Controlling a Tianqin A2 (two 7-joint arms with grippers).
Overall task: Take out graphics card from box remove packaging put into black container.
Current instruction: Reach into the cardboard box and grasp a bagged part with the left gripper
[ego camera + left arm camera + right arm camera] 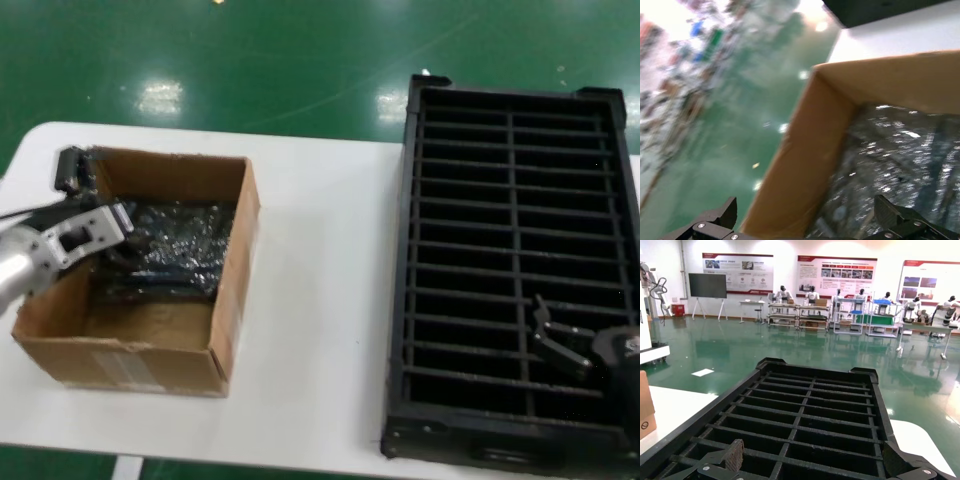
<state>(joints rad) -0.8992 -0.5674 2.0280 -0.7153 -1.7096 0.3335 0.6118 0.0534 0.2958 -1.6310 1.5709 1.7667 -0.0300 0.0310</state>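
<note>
Green glossy factory floor surrounds your white rectangular table (320, 300), and the right wrist view shows display boards and workbenches along the far wall. On the table's left stands the open brown corrugated cardboard box (235, 290), with clear tape and a pale label on its near side. Inside it lie dark glossy crinkled bags (185, 250) with shiny flecks; you cannot make out a bare graphics card or a silver-grey bag among them.

Your left gripper (125, 225) reaches in over the box's left wall, still above the bags. In the left wrist view its two black fingertips (890, 212) stand wide apart, one outside the cardboard wall and one over the bags, with nothing between them.

On the table's right sits the large black plastic ribbed container (420, 300), divided into narrow slots by one central divider. Your right gripper (555, 340) hovers over its near right part. In the right wrist view its fingers (734, 455) are spread well apart above the ribs and grasp nothing.
</note>
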